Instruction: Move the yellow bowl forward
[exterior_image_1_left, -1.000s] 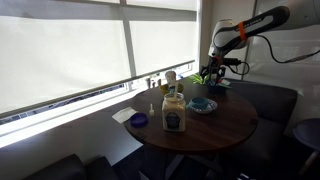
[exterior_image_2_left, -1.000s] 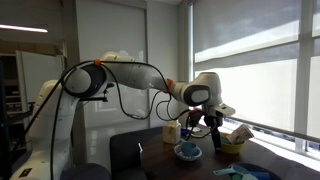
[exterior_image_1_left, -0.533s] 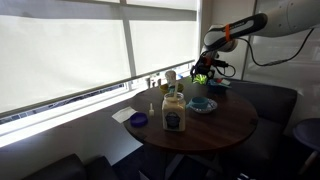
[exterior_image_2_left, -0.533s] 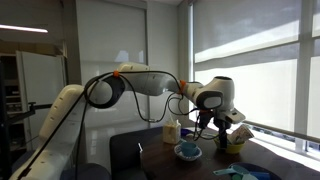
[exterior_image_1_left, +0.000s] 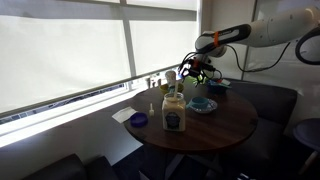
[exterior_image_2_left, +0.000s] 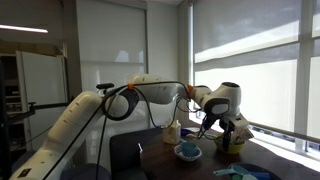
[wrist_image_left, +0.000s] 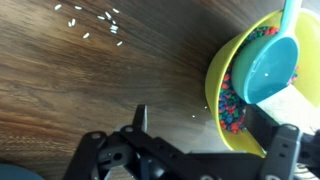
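- Wrist view: looks down past black two-finger gripper (wrist_image_left: 215, 135) onto dark brown wood-grain table (wrist_image_left: 80, 90); jaws spread wide, clamped on nothing.
- Shows small round dull-yellow shallow bowl (wrist_image_left: 222, 70) just ahead of the jaws and off to one side, its near rim reaching in between them. One finger (wrist_image_left: 140, 125) well apart from that rim, the other over the bowl's edge; touching or not, cannot tell.
- Carries multicoloured candy-like bits (wrist_image_left: 232, 108) and a turquoise plastic scoop (wrist_image_left: 265, 65) inside the bowl.
- Takes in scattered white flecks (wrist_image_left: 95, 25) on bare wood, well ahead of the jaws.
- In an exterior view: places the gripper (exterior_image_1_left: 193, 72) low over the far side of the round table, with the bowl beneath the jaws too small to tell apart and the jaw opening unreadable.
- Sets light blue dish on a plate (exterior_image_1_left: 201, 104) nearer the camera than the jaws, tall dark-labelled jar (exterior_image_1_left: 174, 113) beside it, and small dark blue bowl (exterior_image_1_left: 139, 120) well apart from the jaws.
- In an exterior view: puts the gripper (exterior_image_2_left: 229, 130) just above the yellow bowl (exterior_image_2_left: 236, 146), with the light blue dish (exterior_image_2_left: 187, 151) near, to one side of the jaws.
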